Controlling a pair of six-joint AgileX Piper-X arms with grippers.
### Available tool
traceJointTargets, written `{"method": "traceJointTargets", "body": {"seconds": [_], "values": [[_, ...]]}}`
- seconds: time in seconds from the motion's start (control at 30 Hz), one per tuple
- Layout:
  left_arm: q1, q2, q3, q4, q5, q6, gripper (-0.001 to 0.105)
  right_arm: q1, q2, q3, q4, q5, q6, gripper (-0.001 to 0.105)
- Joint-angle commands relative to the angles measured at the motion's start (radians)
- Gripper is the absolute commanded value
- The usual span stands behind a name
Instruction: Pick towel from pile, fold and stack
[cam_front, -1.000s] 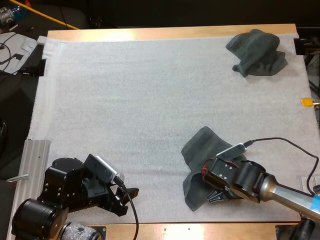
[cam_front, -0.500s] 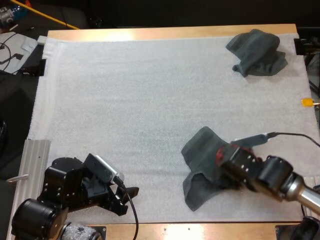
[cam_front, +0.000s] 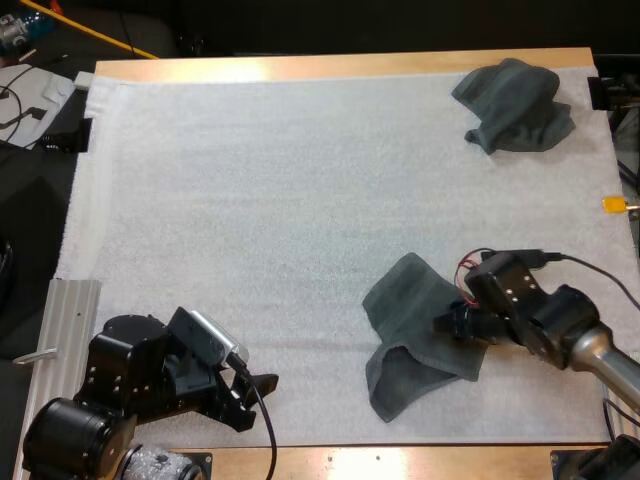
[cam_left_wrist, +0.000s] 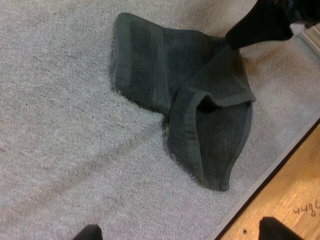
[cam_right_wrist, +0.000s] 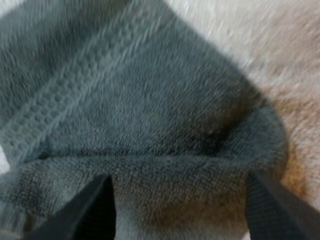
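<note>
- Folding step in hand, by my read: 1 towel (cam_front: 412, 325) lies out on the near right part of the white mat (cam_front: 250, 200), half-flattened, with 1 flap doubled over itself and a long tail running toward the counter's (cam_front: 330, 66) near edge.
- The second towel (cam_front: 513, 104), crumpled, sits at the mat's far right corner, well apart from the action.
- The right gripper (cam_front: 448, 325) is right at the towel's right-hand edge, low over the cloth. The right wrist view has its 2 fingers (cam_right_wrist: 97, 210) standing wide apart, straddling a thick rolled edge and not pinching it.
- So nothing is gripped yet. The next move, I'd judge, is to drop onto that rolled edge, close on 1 layer only, then lift and draw it out flat before any fold.
- Risk: taking both layers of the doubled flap would drag the whole towel in a bunch.
- Right arm pose: reaching in from the right edge, wrist bent down, gripper pointing left into the cloth.
- The left gripper (cam_front: 252, 400) sits parked at the near left, well apart from the towel, fingers spread and empty, aimed across the mat at it.
- Stacking is some way off: no folded stack on the mat.
</note>
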Motion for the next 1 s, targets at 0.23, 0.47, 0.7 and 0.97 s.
{"method": "traceJointTargets", "body": {"seconds": [0.23,0.47,0.7,0.97], "values": [[-0.007,0.001,-0.002,-0.001,0.01,-0.006,0.061,-0.004,0.07,0.0,-0.035,0.009,0.011,0.055],[-0.007,0.003,-0.002,-0.001,0.012,-0.004,0.061,-0.006,0.114,0.002,-0.058,0.018,0.011,0.054],[-0.007,0.0,-0.004,-0.003,0.011,-0.006,0.061,-0.008,0.141,-0.001,-0.077,0.011,0.013,0.04],[-0.008,0.0,-0.002,0.0,0.009,-0.004,0.06,-0.005,0.15,0.0,-0.064,0.026,0.004,0.04]]}}
